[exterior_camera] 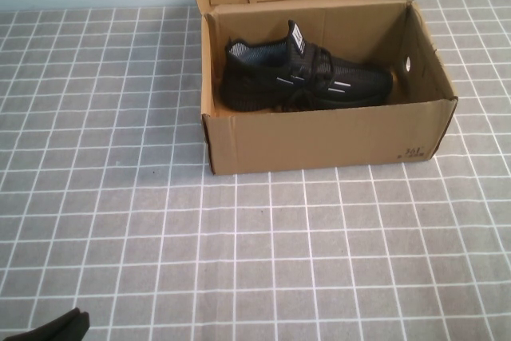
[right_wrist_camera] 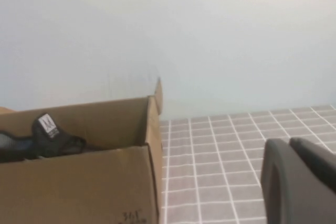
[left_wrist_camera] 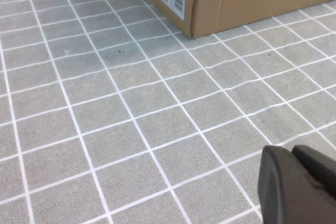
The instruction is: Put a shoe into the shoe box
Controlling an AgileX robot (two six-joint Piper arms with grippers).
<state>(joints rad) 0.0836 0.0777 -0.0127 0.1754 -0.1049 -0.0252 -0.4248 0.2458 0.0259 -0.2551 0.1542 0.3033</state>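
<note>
The left gripper (exterior_camera: 60,327) sits low at the table's near-left corner, its fingers apparently closed and empty. The right gripper (right_wrist_camera: 302,182), fingers together, hangs right of the shoe box (exterior_camera: 319,137). Farther back, the shoe (exterior_camera: 303,77) lies inside it, toe rightward.

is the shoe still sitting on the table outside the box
No, the shoe lies inside the open shoe box; the left gripper and right gripper are both away from it.
</note>
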